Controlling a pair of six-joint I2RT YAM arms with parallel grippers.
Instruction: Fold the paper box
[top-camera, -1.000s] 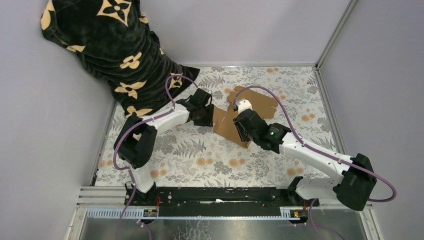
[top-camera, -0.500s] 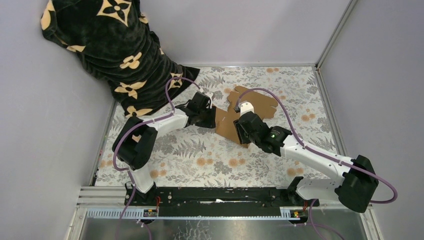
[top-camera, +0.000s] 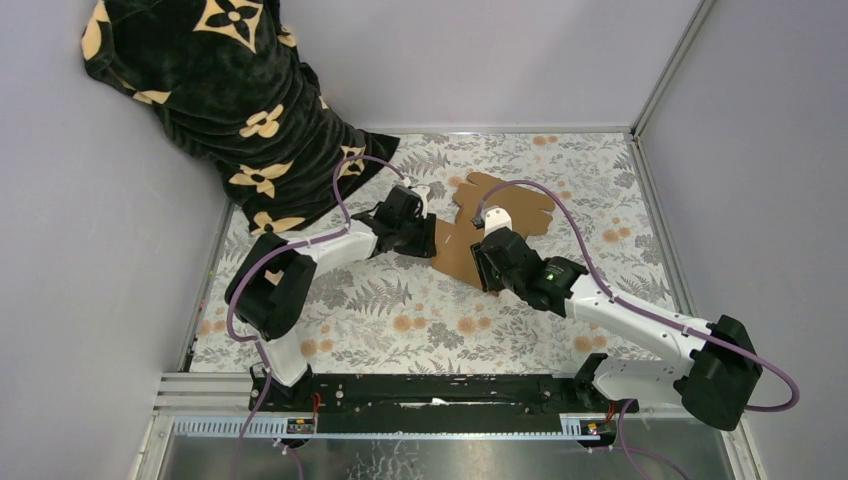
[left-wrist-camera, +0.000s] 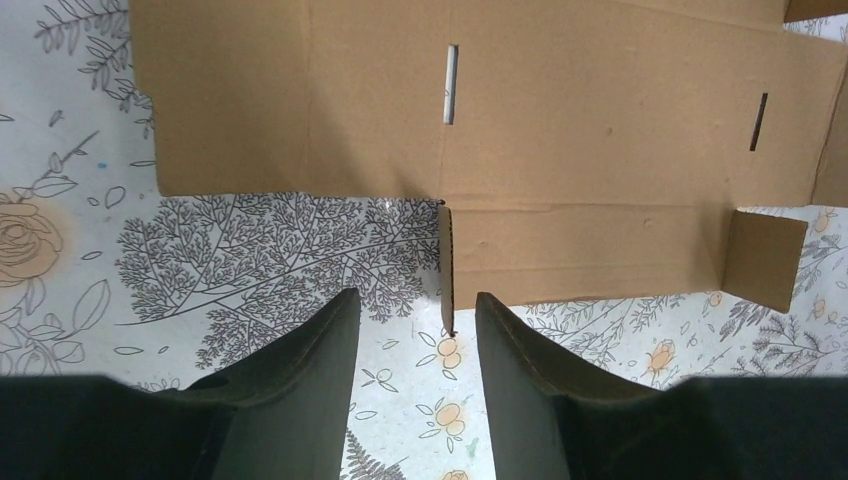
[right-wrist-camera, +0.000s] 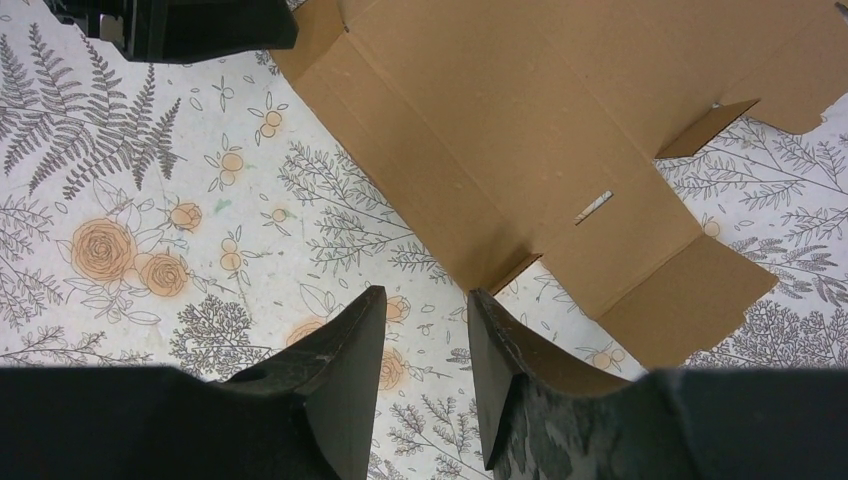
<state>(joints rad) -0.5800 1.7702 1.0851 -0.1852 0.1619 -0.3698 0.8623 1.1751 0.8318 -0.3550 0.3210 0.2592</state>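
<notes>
Mid-table, flat brown die-cut cardboard sheet (top-camera: 520, 200): left gripper (left-wrist-camera: 412, 300) at its 9 o'clock edge, right gripper (right-wrist-camera: 425, 295) at 6, both half-open, empty; open floral cloth (top-camera: 400, 310) toward 7.

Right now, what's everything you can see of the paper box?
The paper box is an unfolded die-cut sheet of plain brown cardboard, lying mostly flat on the floral table cover. It has creased panels, side flaps, tabs and two narrow slots; small flaps stand slightly raised. The left gripper and right gripper hover open at its edges, neither gripping it.
</notes>
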